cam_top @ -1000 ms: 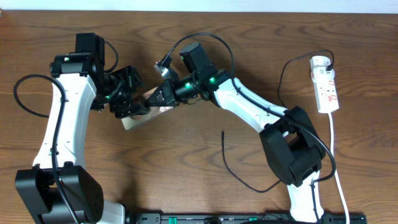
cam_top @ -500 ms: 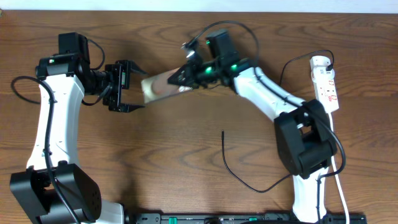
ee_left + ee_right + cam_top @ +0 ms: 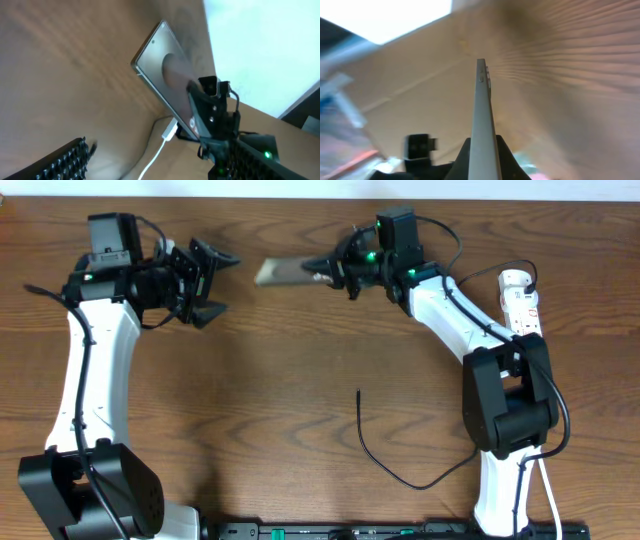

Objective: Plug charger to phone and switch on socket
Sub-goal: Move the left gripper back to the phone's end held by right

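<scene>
The phone [image 3: 283, 272] is held off the table near the far edge. My right gripper [image 3: 332, 272] is shut on its right end. In the right wrist view the phone [image 3: 482, 110] shows edge-on between the jaws [image 3: 482, 157]. The left wrist view shows its bronze back [image 3: 162, 70] with a dark oval. My left gripper [image 3: 222, 283] is open and empty, to the left of the phone with a gap between them. The charger cable [image 3: 385, 465] lies on the table with its free tip [image 3: 359, 393] at centre right. The socket [image 3: 524, 315] lies at the far right, with a black plug in its top end.
The socket's thick white cord [image 3: 545, 470] runs down the right side to the front edge. The charger cable passes under my right arm. A thin white cable [image 3: 159, 150] hangs below the phone in the left wrist view.
My left gripper has let go of the phone and moved toward the far edge, open. My right gripper has carried the phone up and to the right, toward the far edge.
</scene>
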`<action>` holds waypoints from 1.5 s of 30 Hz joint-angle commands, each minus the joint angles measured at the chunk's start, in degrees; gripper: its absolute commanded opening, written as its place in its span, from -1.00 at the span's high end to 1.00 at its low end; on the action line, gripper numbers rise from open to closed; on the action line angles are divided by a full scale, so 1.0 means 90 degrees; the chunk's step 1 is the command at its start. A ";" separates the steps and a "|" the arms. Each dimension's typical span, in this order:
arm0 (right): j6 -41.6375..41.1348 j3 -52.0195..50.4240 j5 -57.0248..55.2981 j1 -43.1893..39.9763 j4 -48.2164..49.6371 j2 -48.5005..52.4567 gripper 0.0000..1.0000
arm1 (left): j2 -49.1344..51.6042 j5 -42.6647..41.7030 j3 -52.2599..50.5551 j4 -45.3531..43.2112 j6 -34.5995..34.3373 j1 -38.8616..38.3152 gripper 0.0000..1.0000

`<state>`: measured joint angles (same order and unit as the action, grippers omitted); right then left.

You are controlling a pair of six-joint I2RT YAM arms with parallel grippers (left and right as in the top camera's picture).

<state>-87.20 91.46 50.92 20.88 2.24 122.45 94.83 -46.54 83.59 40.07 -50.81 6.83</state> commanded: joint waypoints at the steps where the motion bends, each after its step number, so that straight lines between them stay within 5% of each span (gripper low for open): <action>1: -0.1865 0.0165 0.0024 0.0270 0.0814 -0.0090 0.97 | -0.0007 0.0381 -0.0012 -0.0406 -0.0318 -0.0257 -0.74; 10: -0.2999 0.0165 -0.0046 0.0721 0.2645 -0.0090 0.97 | -0.0007 0.0969 -0.0012 -0.1348 -0.1377 -0.0602 -0.74; 27: -0.2994 0.0165 0.0027 0.0835 0.2827 -0.0090 0.98 | -0.0007 0.1727 -0.0012 -0.1753 -0.2392 -0.0602 -0.72; 42: -0.2992 0.0165 -0.0148 0.1171 0.2827 -0.0090 0.97 | -0.0007 0.1554 -0.0012 -0.1753 -0.3274 -0.0602 -0.52; 45: -0.2951 0.0165 -0.0146 0.1217 0.2827 -0.0090 0.97 | -0.0007 0.1557 -0.0012 -0.1753 -0.3274 -0.0602 -0.32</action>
<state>-113.67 91.57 48.34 30.65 26.83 122.45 94.83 -31.77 83.55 24.34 -79.79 1.39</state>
